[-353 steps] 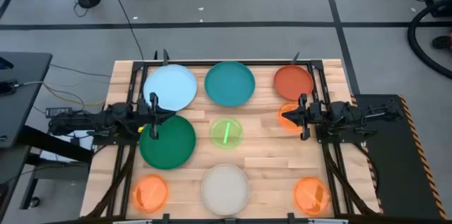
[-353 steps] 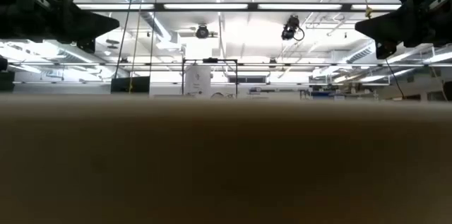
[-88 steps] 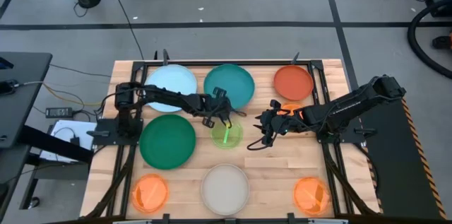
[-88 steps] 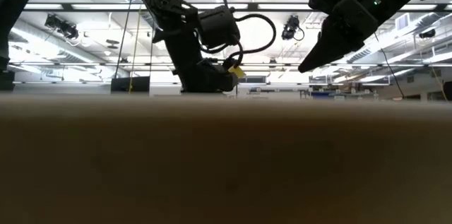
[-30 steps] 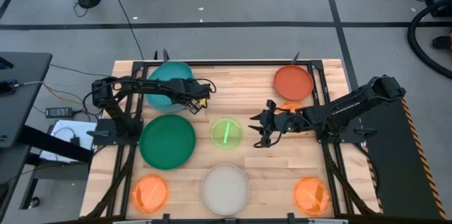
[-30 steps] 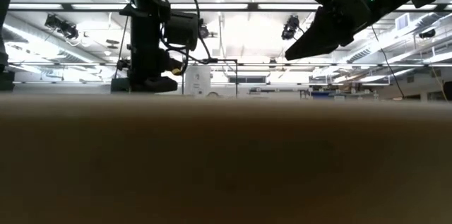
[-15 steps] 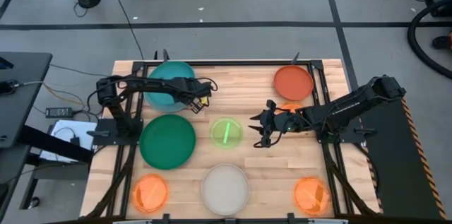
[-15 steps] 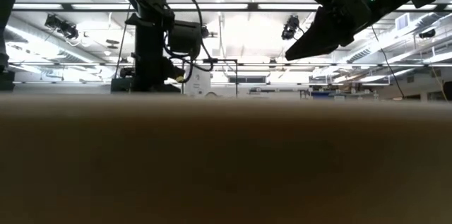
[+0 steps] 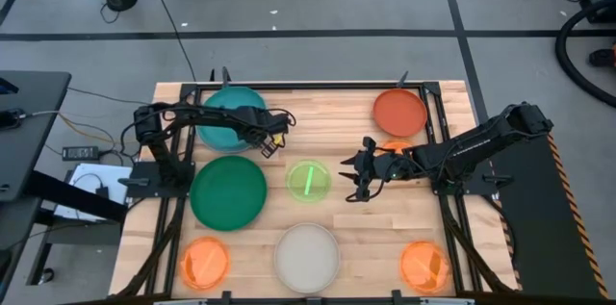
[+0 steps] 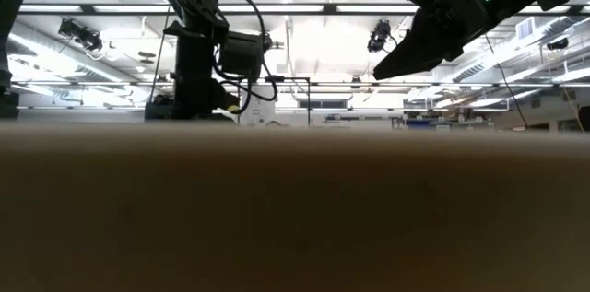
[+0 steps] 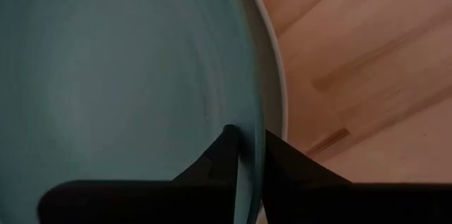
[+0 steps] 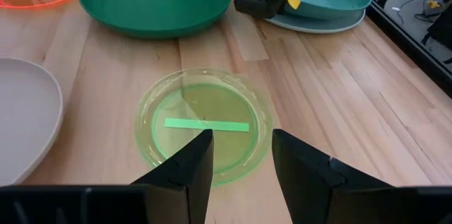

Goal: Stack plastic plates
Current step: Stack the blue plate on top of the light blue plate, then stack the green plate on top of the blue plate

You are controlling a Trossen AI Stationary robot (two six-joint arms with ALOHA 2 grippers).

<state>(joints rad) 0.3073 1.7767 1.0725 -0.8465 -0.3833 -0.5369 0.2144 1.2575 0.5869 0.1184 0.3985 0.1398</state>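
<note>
The teal plate (image 9: 229, 113) lies on the light-blue plate (image 11: 277, 75) at the table's far left. My left gripper (image 9: 272, 139) is at its right-hand rim, shut on it. My right gripper (image 9: 354, 180) hangs open above the table's middle, just right of the small neon-green plate (image 9: 308, 181), with nothing between its fingers (image 12: 191, 160). The dark-green plate (image 9: 228, 191), the red-orange plate (image 9: 399, 111) and the cream plate (image 9: 308, 257) lie flat on the wood. My left gripper has the teal plate's rim (image 11: 248, 121) between its two fingers, one finger (image 11: 224, 150) over the plate's inner face and the other outside the rim. The fingers come from the table's left side, slanting down. The plate lies flat on the light-blue plate.
Small orange plates lie at the near left (image 9: 205, 262), the near right (image 9: 423, 265) and under my right arm (image 9: 393, 151). A black frame (image 9: 318, 84) runs along the table's far edge and sides. Bare wood shows between the teal and red-orange plates.
My left gripper has shifted a little toward the table's right edge at the teal plate's rim. The teal plate stays lying on the light-blue one.
</note>
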